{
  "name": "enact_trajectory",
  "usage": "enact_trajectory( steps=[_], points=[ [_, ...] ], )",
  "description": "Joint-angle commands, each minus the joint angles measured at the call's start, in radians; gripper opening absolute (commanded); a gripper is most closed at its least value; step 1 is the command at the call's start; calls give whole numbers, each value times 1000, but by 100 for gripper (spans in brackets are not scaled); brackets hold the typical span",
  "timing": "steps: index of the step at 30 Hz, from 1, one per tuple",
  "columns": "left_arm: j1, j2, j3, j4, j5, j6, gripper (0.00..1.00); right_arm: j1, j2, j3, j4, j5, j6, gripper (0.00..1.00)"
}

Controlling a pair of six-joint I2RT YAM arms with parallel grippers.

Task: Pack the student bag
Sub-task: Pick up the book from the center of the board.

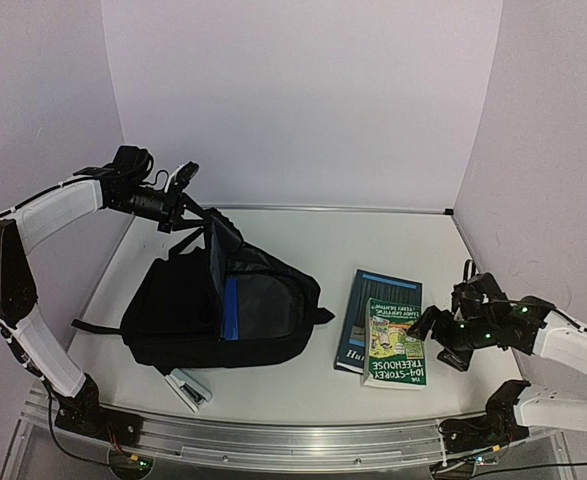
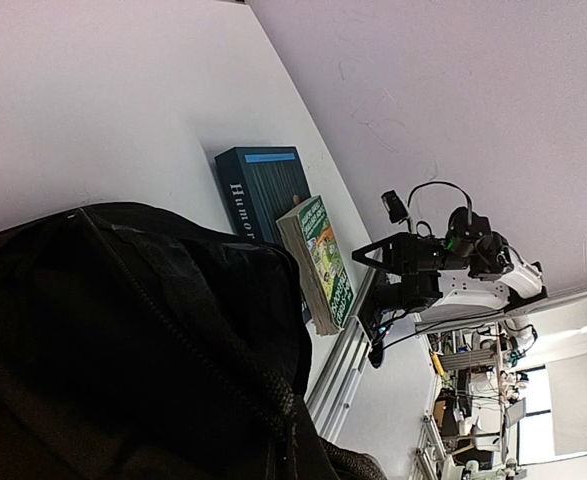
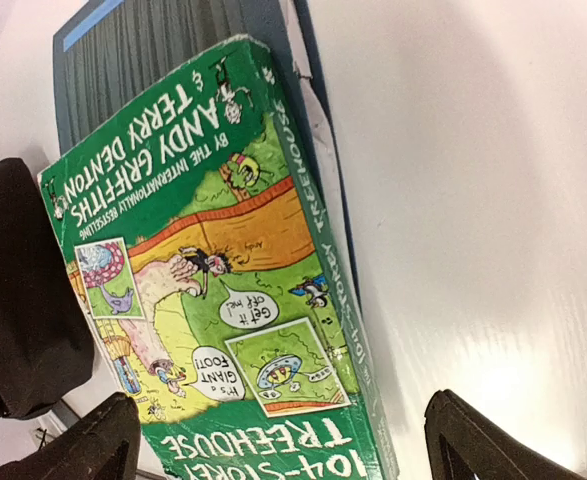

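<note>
The student bag [image 1: 213, 315] is a large black backpack lying at centre-left, its main pocket open and showing dark grey lining. My left gripper [image 1: 185, 203] is raised behind it, shut on the bag's upper flap and holding it up. Black bag fabric [image 2: 123, 350] covers the lower left of the left wrist view and hides the fingers. A green "104-Storey Treehouse" book [image 1: 393, 345] lies partly on a dark blue book [image 1: 375, 295], right of the bag. My right gripper [image 1: 435, 335] is open at the green book's right edge. The green book [image 3: 223, 270] lies just ahead of the open fingertips [image 3: 108, 440].
A small white and grey stapler [image 1: 188, 388] lies at the bag's front-left corner near the table's front rail [image 1: 293, 440]. Lilac walls close in the back and both sides. The right arm [image 2: 443, 270] shows beyond the books [image 2: 318, 260] in the left wrist view.
</note>
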Motion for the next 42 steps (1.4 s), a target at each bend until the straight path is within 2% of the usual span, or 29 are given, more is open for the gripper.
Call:
enact_trajectory(
  steps=[1, 5, 10, 17, 24, 27, 32, 38, 42],
  points=[
    [5, -1, 5, 55, 31, -4, 0, -1, 41, 33, -93, 53, -20, 98],
    [5, -1, 7, 54, 30, -4, 0, -1, 46, -7, -42, -12, -31, 98],
    [5, 0, 10, 55, 35, -6, 0, 0, 67, -81, 90, -164, -20, 98],
    [5, -7, 10, 55, 36, -7, 0, -1, 118, -108, 171, -210, -24, 98],
    [5, -11, 9, 56, 36, -9, 0, -1, 122, -157, 251, -242, 19, 86],
    [5, -14, 8, 58, 40, -10, 0, -1, 106, -176, 272, -239, 46, 72],
    [5, -16, 8, 60, 40, -11, 0, 0, 38, -181, 282, -240, 106, 37],
    [5, -20, 8, 58, 42, -12, 0, 0, -60, -131, 260, -212, 165, 18],
    [4, -21, 8, 58, 43, -12, 0, -1, -71, -22, 208, -148, 116, 12]
  ],
)
